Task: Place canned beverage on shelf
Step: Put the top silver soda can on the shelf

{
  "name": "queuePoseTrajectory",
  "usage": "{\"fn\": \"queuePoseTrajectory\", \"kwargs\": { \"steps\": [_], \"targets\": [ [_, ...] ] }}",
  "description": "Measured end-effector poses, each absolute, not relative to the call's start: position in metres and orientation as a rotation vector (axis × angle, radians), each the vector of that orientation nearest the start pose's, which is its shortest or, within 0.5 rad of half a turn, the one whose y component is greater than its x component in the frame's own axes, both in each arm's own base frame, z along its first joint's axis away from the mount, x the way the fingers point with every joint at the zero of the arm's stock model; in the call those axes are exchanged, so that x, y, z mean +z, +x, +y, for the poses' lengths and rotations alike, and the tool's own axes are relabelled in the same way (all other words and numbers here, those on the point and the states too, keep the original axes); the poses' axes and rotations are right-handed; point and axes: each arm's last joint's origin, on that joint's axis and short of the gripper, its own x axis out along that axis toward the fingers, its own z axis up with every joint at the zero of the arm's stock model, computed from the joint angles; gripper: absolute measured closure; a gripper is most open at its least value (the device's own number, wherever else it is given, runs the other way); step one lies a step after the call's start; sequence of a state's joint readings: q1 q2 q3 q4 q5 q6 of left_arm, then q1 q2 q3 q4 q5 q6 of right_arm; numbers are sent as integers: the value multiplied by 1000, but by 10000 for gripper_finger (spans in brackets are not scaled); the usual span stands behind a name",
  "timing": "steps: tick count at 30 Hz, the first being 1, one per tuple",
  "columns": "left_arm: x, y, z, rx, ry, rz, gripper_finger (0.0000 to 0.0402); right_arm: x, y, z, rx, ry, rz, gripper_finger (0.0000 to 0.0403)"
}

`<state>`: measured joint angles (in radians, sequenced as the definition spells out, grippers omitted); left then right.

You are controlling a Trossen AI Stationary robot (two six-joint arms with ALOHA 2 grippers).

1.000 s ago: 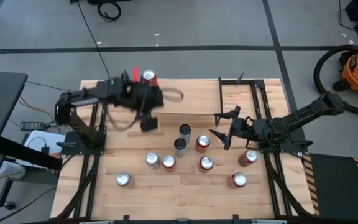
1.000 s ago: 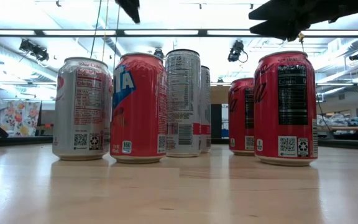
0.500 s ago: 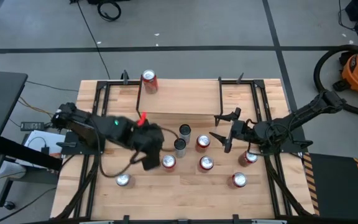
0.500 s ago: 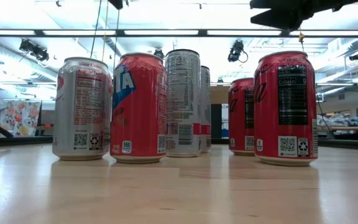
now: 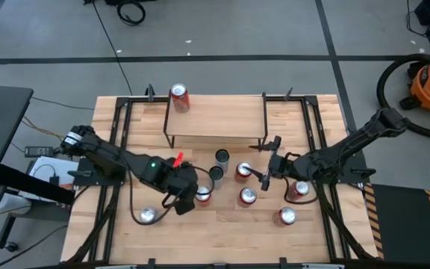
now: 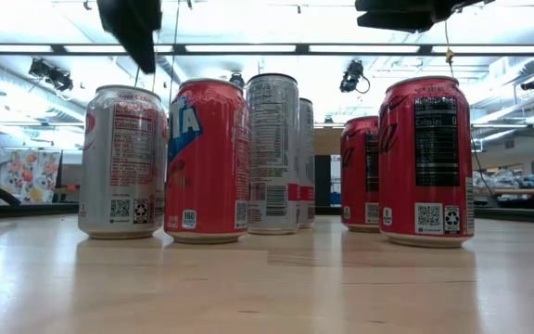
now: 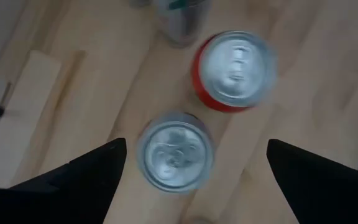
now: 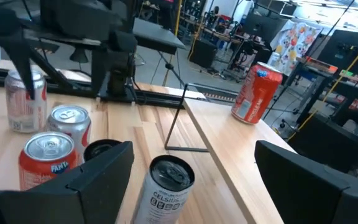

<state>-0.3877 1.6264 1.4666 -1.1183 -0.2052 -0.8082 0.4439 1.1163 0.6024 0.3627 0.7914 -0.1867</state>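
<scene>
The shelf (image 5: 215, 119) stands at the table's far middle, and one red can (image 5: 178, 97) stands upright on its far left corner, also seen in the right wrist view (image 8: 257, 93). Several cans stand on the table nearer the front. My left gripper (image 5: 182, 197) hangs open, pointing down, over a silver can (image 7: 174, 155). Its fingers are on either side of the can and above its top (image 6: 121, 162), clear of it. My right gripper (image 5: 264, 169) is open and level, right of a tall dark-topped can (image 8: 169, 186), and touches nothing.
A red can (image 7: 235, 68) stands close beside the silver one. More cans stand around: two tall ones (image 5: 222, 156), red ones (image 5: 248, 196) (image 5: 287, 216) (image 5: 299, 188) and a silver one (image 5: 148, 216). Black frame rails (image 5: 118, 149) run along both table sides.
My left gripper has swung from the shelf's far left corner toward the table's near edge and down, rolling as it went. It now hangs over the silver can, still open. The red can stays on the shelf. My right gripper has edged slightly toward the middle cans.
</scene>
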Motion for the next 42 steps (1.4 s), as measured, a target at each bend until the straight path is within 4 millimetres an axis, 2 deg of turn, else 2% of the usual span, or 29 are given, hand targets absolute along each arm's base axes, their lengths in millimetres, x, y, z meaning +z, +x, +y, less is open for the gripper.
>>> {"fn": "queuePoseTrajectory", "kwargs": {
  "steps": [6,11,36,42],
  "targets": [
    [280,289,-110,430,-370,1216,2,257,222,82,-332,-277,163,55],
    [279,289,-110,457,-414,1211,2,257,222,82,-330,-275,161,55],
    [251,304,-115,449,-374,1321,2,260,222,83,-311,-258,136,55],
    [245,306,-114,445,-337,1350,37,260,222,83,-307,-250,128,55]
  ]
}}
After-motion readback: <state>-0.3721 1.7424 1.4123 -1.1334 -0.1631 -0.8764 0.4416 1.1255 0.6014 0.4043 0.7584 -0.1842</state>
